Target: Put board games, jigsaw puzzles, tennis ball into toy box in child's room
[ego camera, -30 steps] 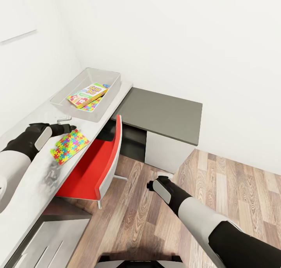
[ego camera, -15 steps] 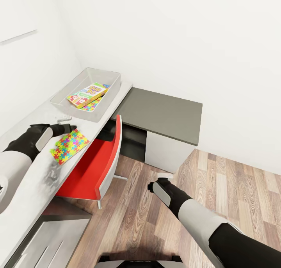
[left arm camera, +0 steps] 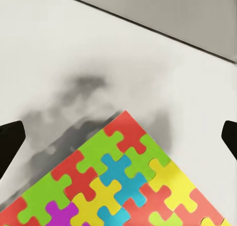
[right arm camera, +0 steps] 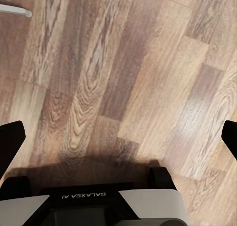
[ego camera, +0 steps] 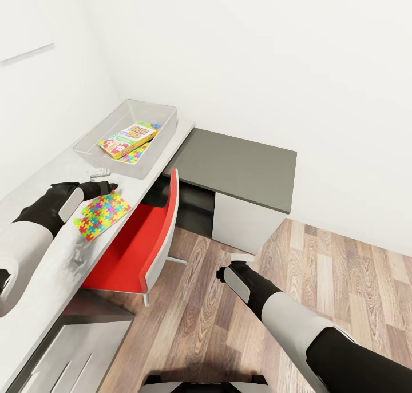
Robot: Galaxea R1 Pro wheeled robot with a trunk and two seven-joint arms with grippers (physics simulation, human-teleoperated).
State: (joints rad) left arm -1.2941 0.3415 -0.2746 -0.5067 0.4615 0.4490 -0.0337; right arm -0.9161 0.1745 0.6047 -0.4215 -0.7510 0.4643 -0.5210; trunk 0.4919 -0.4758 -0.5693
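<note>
A colourful jigsaw puzzle (ego camera: pixel 103 212) lies flat on the pale table (ego camera: pixel 40 261), near its front edge. My left gripper (ego camera: pixel 105 180) hovers open just above the puzzle's far corner, nothing between its fingers. In the left wrist view the puzzle (left arm camera: pixel 113 176) sits below the gap, with one dark fingertip (left arm camera: pixel 10 139) at each side edge. Further along the table stands the clear toy box (ego camera: pixel 91 144), holding a board game (ego camera: pixel 130 137) on top of another puzzle (ego camera: pixel 136 154). My right gripper (ego camera: pixel 233 259) hangs open over the wooden floor (right arm camera: pixel 128 73).
A red chair (ego camera: pixel 146 241) is tucked under the table right beside the puzzle. A lower dark desk top (ego camera: pixel 240 167) adjoins the table by the white wall. Open wooden floor (ego camera: pixel 320 267) lies to the right. My base (right arm camera: pixel 98 206) shows under the right gripper.
My left gripper has edged forward along the table toward the toy box, now over the puzzle's far corner. The right arm has sunk very slightly.
</note>
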